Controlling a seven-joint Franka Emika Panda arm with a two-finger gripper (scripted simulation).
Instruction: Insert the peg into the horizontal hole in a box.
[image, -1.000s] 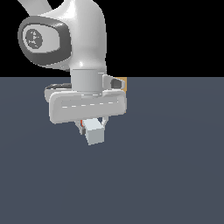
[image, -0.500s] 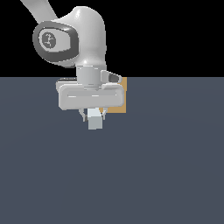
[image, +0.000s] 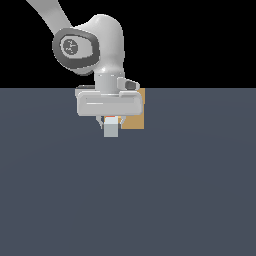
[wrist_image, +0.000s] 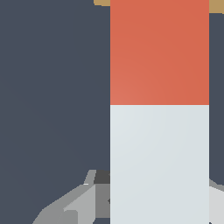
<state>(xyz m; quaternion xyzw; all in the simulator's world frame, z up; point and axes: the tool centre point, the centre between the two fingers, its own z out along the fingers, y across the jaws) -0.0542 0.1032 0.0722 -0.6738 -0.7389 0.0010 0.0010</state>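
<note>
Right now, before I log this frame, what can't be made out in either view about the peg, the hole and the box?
- The hole: not visible. In the exterior view the gripper and arm cover much of the box; in the wrist view the peg blocks it.
- The box in the wrist view: only tan slivers at the frame edge.
- The peg's red end in the exterior view: mostly hidden under the gripper.
- Peg-to-box gap: cannot be judged.

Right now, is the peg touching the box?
Cannot tell. In the wrist view the peg has its red end reaching the box at the frame edge, cropping any contact. In the exterior view the gripper hides it.
</note>
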